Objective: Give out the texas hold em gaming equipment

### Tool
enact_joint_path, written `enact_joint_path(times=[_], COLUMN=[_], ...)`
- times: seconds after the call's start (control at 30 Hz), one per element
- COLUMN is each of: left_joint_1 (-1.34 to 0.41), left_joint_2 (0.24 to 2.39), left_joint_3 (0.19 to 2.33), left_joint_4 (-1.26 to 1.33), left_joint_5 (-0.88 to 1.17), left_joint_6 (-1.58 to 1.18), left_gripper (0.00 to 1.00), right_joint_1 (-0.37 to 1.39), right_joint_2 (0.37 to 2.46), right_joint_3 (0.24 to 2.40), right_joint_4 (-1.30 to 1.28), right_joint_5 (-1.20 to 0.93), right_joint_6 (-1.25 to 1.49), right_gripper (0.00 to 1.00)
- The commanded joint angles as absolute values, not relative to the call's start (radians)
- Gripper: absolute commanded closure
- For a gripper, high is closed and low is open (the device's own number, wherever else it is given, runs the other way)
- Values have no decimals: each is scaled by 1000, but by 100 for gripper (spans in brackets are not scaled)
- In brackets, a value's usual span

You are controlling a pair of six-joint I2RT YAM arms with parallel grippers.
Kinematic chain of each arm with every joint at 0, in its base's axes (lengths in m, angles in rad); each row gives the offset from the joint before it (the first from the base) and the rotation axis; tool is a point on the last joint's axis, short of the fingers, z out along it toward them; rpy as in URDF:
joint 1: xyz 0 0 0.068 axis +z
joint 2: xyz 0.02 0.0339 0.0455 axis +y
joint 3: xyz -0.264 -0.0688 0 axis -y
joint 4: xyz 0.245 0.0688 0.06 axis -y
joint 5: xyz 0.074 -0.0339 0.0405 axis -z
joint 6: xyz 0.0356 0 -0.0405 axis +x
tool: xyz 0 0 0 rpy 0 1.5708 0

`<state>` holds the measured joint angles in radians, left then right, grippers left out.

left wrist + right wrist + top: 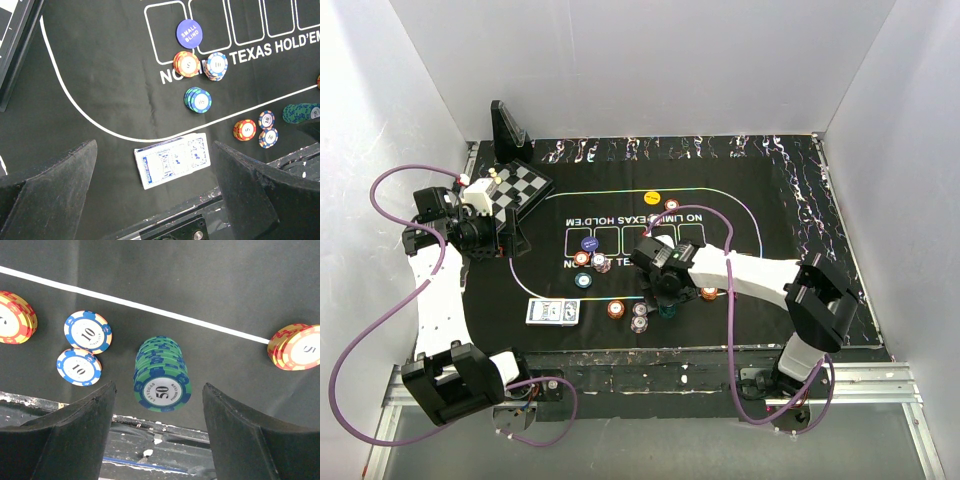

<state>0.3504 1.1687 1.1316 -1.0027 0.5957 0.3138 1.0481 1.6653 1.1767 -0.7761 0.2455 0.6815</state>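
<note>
A tall green-and-blue "50" chip stack [161, 377] stands near the mat's front edge. My right gripper [157, 392] is open, one finger on either side of the stack and neither touching it; from above, the gripper [665, 292] hovers over that stack [667, 311]. Beside it lie two white-blue "10" chips [87, 331] and orange stacks [295, 347]. The blue-backed card deck [172, 160] lies flat at the mat's front left [553, 312]. My left gripper [155, 150] is open and empty, held by the chessboard [508, 238], well away from the deck.
The black Hold'em mat [770, 200] covers the table. On it sit a "small blind" disc [189, 33], an orange stack [186, 63], a white-blue stack [217, 66], a green-blue stack [198, 99] and a yellow disc [651, 196]. The chessboard [525, 183] stands back left.
</note>
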Motion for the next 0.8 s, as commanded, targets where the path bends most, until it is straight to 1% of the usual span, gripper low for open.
enact_joint_path(times=[0.0, 0.47, 0.77], left_joint_1=[350, 350, 350], left_joint_2=[1160, 1160, 1163], left_joint_3=[1131, 1137, 1147], left_joint_4=[-1000, -1000, -1006], left_joint_5=[620, 615, 614], left_joint_6=[314, 313, 316], left_gripper=[0, 0, 0], right_joint_1=[1022, 1002, 1002], right_joint_2=[1661, 1690, 1678], right_joint_3=[1154, 1124, 1135], right_joint_4=[-718, -680, -695], right_joint_5=[216, 175, 181], right_joint_6=[695, 695, 701], right_gripper=[26, 39, 51])
